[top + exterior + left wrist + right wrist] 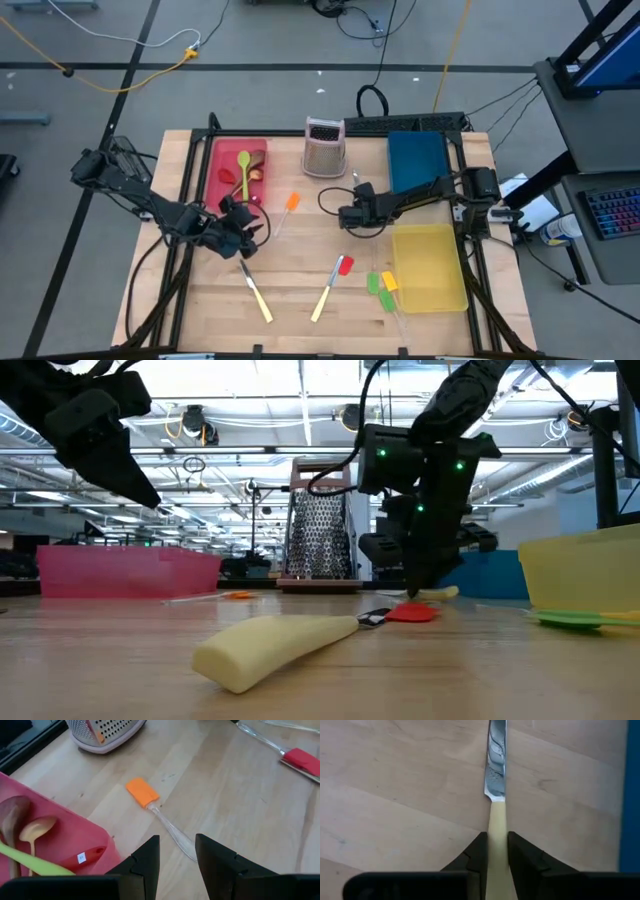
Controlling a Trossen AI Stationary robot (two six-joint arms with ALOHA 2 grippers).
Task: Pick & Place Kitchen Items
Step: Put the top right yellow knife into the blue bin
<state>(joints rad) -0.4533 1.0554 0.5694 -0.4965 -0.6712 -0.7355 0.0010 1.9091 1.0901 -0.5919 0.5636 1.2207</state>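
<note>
Wooden table (300, 270) — trays (430, 265), utensils (328, 290), grater (325, 148)

Lighting even and bright from the overhead strip lights (300, 405) I see in the low view. Shadows on the worktop (300, 285) soft and faint. Low view: the near cream knife handle (270, 645) is blurred; the arms read as dark silhouettes.

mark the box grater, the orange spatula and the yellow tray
box grater (324, 148): high view, on its metal face.
orange spatula (142, 792): left wrist view, on its orange head.
yellow tray (432, 292): high view, on its bare floor.
</note>
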